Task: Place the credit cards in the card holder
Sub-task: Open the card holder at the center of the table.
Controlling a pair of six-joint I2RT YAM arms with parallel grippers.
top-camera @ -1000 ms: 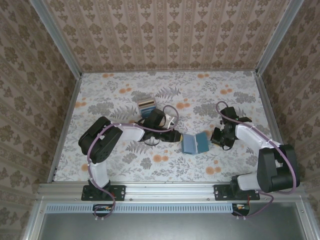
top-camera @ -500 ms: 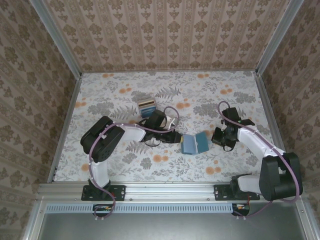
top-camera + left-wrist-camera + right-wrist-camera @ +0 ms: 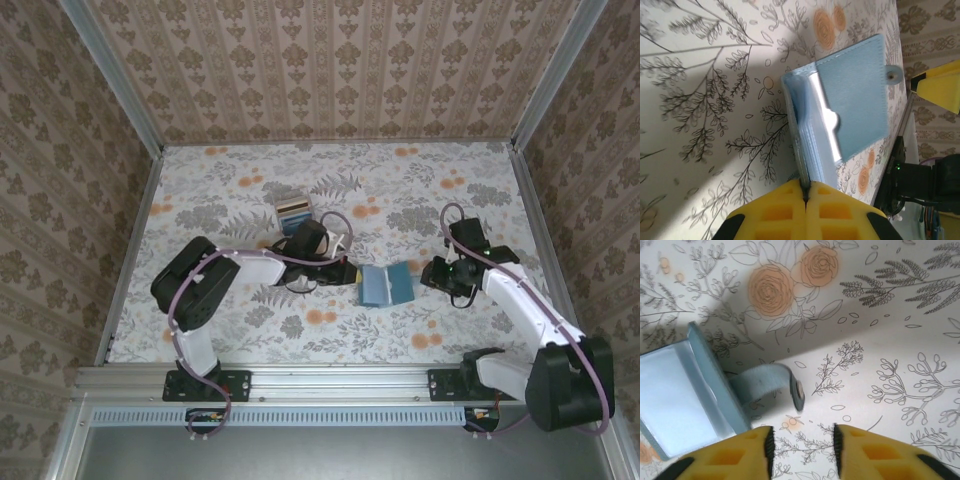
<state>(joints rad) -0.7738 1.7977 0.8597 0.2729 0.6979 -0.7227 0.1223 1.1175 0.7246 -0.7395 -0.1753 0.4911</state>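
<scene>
Top external: a floral table (image 3: pixel 200 320) inside papered walls, both arms stretched toward the middle. The left arm (image 3: pixel 250 268) lies just in front of the pale stand (image 3: pixel 281 207), which has cards (image 3: pixel 297 213) slotted upright in it, well apart from the action. Mid-table, between the two grippers, the blue holder (image 3: pixel 385 285) lies open. The left gripper (image 3: pixel 805 192) is clenched on the holder's near edge. The right gripper (image 3: pixel 802 447) stands spread with nothing between its fingers, and the holder's snap strap (image 3: pixel 765 384) curls just ahead of them.
</scene>
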